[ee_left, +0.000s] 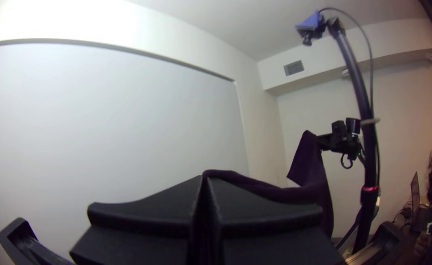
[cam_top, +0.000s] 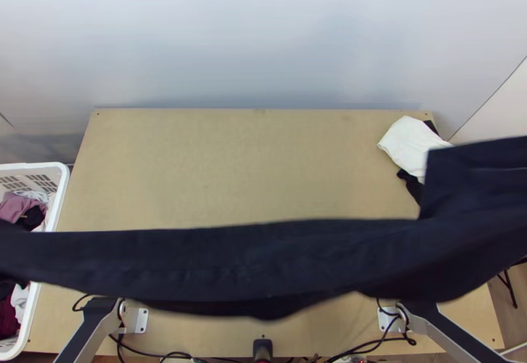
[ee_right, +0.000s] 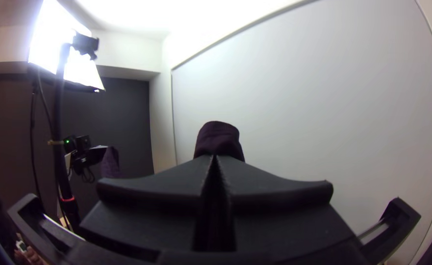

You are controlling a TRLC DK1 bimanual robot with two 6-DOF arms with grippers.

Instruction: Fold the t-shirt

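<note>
So the dark t-shirt (cam_top: 263,264) is up in the air over the desk (cam_top: 230,165), strung between both tools like a saggy hammock. The left tool (ee_left: 205,180) has its fingers pressed together on a bit of it, and the cloth runs from those tips over to the right tool (ee_right: 215,159), dipping on the way. The right tool is clamped too, with a bunched lump of the shirt poking up just past its tips and more of it draping down below. Can't tell which part of the shirt either one is pinching, tbh. It's a long, narrow, loosely gathered band on the left tool's side, then gets way wider toward the right tool, with a squared-off flap there. Other stuff: over on the left tool's side there's a white basket (cam_top: 58,211) of mixed clothes (cam_top: 25,207), partly under the shirt, and on the right tool's side a crumpled white cloth (cam_top: 412,145) sits at the desk's far corner, with some black cloth (cam_top: 412,185) peeking out from under it
</note>
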